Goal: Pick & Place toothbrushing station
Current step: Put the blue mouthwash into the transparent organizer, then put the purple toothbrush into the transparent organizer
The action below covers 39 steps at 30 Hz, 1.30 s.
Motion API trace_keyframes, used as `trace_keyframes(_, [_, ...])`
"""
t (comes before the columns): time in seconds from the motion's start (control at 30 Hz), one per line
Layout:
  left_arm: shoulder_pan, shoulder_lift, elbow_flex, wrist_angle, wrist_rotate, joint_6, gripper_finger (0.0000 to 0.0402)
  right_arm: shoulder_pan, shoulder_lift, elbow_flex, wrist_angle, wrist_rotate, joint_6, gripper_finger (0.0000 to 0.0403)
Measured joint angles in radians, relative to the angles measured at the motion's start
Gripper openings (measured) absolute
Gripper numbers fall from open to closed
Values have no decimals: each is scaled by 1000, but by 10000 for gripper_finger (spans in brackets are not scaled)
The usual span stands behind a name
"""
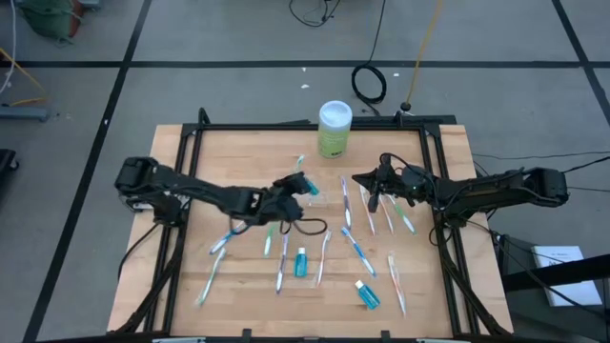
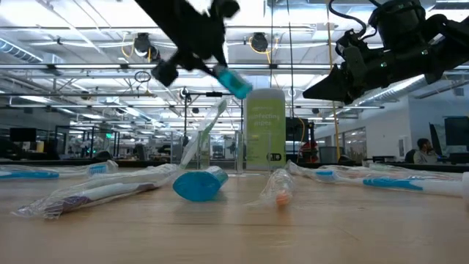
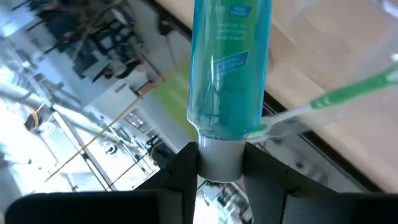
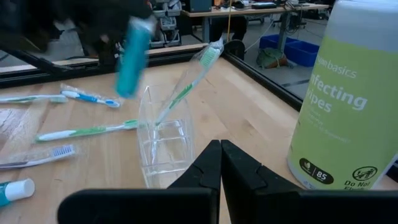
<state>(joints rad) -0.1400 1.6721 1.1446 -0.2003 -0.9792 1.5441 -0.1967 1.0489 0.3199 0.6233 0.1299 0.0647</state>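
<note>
**Loading the brush holder: one brush in, tube on its way**

I am holding a small blue tube [image 3: 229, 68] in the left gripper [image 3: 221, 163], fingers pinched on its white cap, body pointing away from the wrist. In the high view the left gripper [image 1: 297, 187] is hanging above the table's middle, just beside the clear holder [image 4: 163, 146]. From table height the tube [image 2: 233, 82] is riding well above the wood, tilted.

The holder is standing upright on the table near the green wipes canister [image 1: 335, 129], toward the far edge. One green-and-white toothbrush [image 4: 186, 87] is already leaning in it, head up. That is all I can see inside it.

The right gripper [image 4: 221, 163] is hovering close to the holder, looking straight at it, fingers pressed together with nothing between them. In the high view it [image 1: 375, 181] is sitting over the right half of the table [image 1: 248, 295].

Judging progress: early. Still lying loose are many wrapped toothbrushes [image 1: 357, 250] and two more blue tubes [image 1: 301, 263], scattered across the near half. My read is that the tube in hand is going into the holder next; the opening is narrow and hard to see, so I am expecting a careful approach.
</note>
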Motion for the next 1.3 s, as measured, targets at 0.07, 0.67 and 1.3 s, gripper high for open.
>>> trace_keyframes(0.07, [23,27,0,-17,-21,41,106,0,0,0,-4,0,0,0])
trace_keyframes(0.67, [100,69,-1,-98,136,290,107,0,0,0,26,-3,0,0])
trace_keyframes(1.3, [104,175,-16,-16,102,339,129,0,0,0,98,0,-25,0])
